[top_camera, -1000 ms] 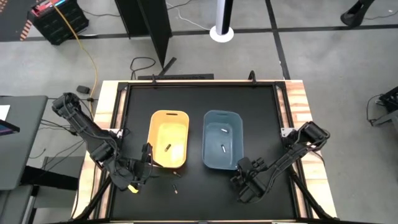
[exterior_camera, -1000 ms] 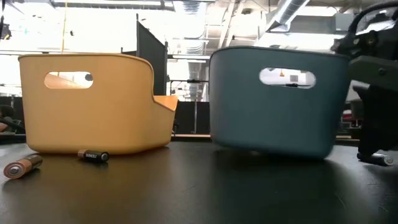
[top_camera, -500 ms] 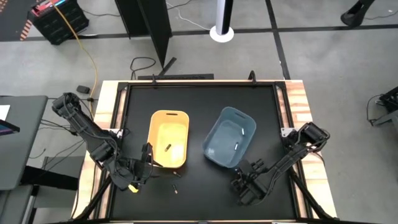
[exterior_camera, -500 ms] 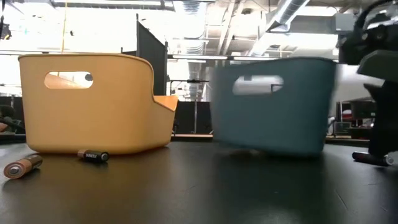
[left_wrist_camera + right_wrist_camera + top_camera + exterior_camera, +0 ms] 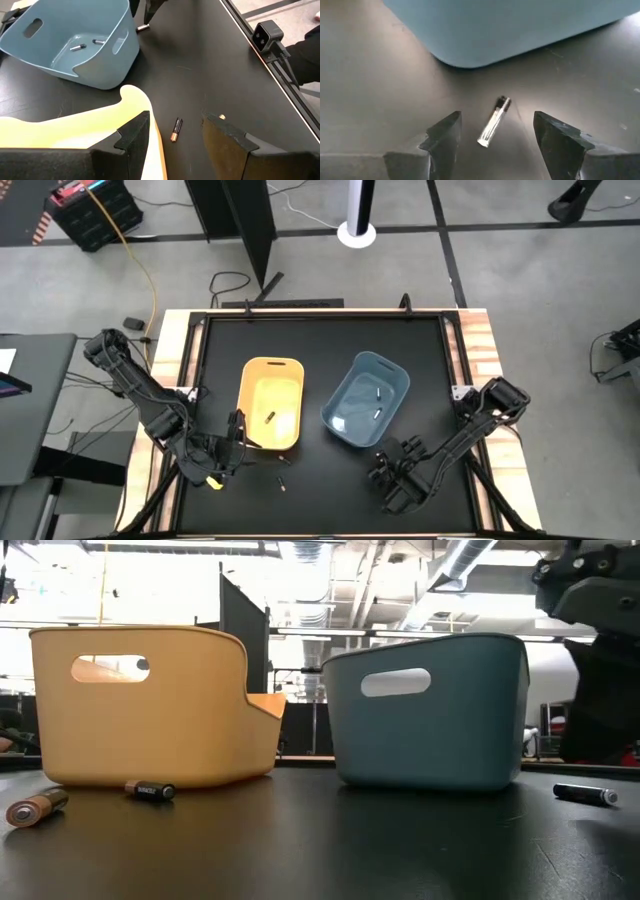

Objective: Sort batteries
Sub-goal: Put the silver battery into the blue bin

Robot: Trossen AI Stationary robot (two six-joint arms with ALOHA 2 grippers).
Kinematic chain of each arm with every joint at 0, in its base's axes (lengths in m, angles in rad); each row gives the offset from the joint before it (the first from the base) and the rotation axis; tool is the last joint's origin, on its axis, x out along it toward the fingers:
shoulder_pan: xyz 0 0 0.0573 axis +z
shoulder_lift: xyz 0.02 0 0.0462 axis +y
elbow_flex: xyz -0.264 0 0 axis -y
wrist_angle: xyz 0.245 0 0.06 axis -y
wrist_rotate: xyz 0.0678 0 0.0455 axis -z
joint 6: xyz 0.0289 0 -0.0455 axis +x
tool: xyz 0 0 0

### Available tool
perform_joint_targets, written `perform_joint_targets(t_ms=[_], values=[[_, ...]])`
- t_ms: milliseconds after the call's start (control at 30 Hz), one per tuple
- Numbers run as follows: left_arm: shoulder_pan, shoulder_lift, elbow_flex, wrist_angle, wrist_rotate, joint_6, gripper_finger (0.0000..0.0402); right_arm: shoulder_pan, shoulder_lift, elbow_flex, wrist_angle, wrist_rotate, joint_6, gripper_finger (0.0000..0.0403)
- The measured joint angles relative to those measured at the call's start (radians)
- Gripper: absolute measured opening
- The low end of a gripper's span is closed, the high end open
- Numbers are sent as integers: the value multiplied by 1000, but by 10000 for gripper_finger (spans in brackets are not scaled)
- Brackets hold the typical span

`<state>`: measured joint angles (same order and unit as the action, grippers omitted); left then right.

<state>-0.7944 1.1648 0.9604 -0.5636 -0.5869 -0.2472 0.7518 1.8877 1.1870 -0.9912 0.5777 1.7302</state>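
Observation:
A yellow bin (image 5: 270, 402) holds one dark battery (image 5: 268, 417). The blue bin (image 5: 365, 398) stands askew beside it with two batteries (image 5: 77, 47) on its floor. My right gripper (image 5: 495, 135) is open, low over the table near the blue bin's near corner. A silvery battery (image 5: 493, 127) lies flat between its fingers, untouched. My left gripper (image 5: 175, 135) is open at the yellow bin's near-left corner (image 5: 238, 442), and a copper-ended battery (image 5: 175, 129) lies on the table ahead of it. Two loose batteries (image 5: 150, 790) lie in front of the yellow bin. My left gripper has one finger (image 5: 135, 132) standing right at the yellow bin's low near rim (image 5: 135, 97); I cannot tell whether it touches the rim.
The black tabletop (image 5: 320, 340) has free room behind both bins. A camera (image 5: 265, 35) sits on the table's near edge. The right arm (image 5: 595, 660) stands dark at the low view's right side, behind a loose battery (image 5: 585, 794).
The blue bin has turned about on the table, its far end swinging toward the right edge, and the whole bin has slid a little toward the yellow bin. In the low view the right gripper no longer partly hides a battery on the right. The right gripper has drawn slightly toward the near edge.

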Motion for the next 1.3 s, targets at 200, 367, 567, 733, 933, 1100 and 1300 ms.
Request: perform_joint_targets(t_ms=[200,367,567,733,933,1100,1300], values=[[0,0,0,-2,0,0,173,-1,0,-49,71,-3,-1,266],[0,0,0,-5,0,0,173,-7,22,-55,90,-3,-10,266],[0,0,0,-8,0,0,173,5,63,-53,107,1,-5,264],[0,0,0,-8,0,-1,173,7,63,-53,103,-6,-3,238],[0,0,0,-8,0,-1,173,13,62,-52,140,-38,-3,157],[0,0,0,-7,0,-1,173,17,61,-52,157,-60,6,79],[0,0,0,-7,0,-1,173,27,62,-44,148,-62,20,22]])
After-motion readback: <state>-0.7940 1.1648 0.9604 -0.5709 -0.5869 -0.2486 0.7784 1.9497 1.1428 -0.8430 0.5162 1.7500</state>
